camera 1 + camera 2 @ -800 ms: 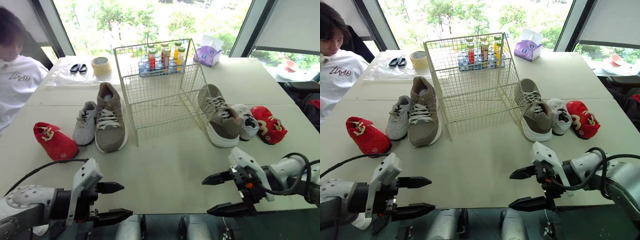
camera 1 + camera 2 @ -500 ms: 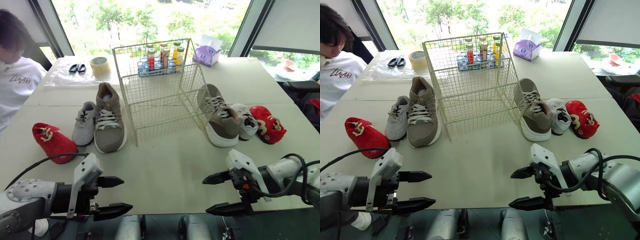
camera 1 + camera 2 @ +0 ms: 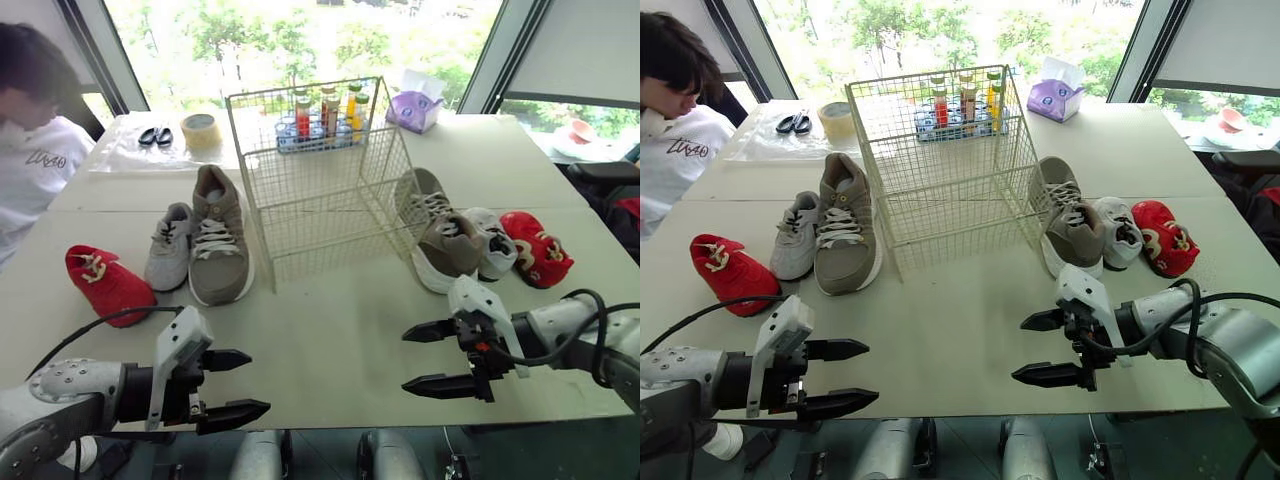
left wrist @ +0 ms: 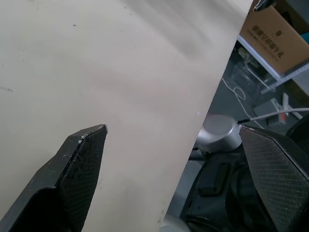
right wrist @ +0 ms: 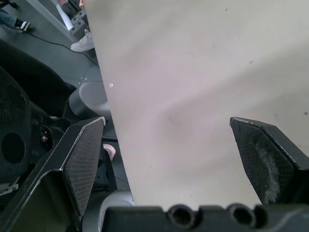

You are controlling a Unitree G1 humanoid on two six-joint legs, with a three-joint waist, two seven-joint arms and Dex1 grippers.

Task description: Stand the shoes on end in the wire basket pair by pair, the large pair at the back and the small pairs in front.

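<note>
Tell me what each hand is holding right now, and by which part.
Nothing is held. The left hand and the right hand are both open and empty above the table.

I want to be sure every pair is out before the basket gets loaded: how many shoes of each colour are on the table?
Red shoes: 2
Light grey shoes: 2
Taupe shoes: 2
Total: 6

Head stereo downward — wrists near table (image 4: 120,58)
</note>
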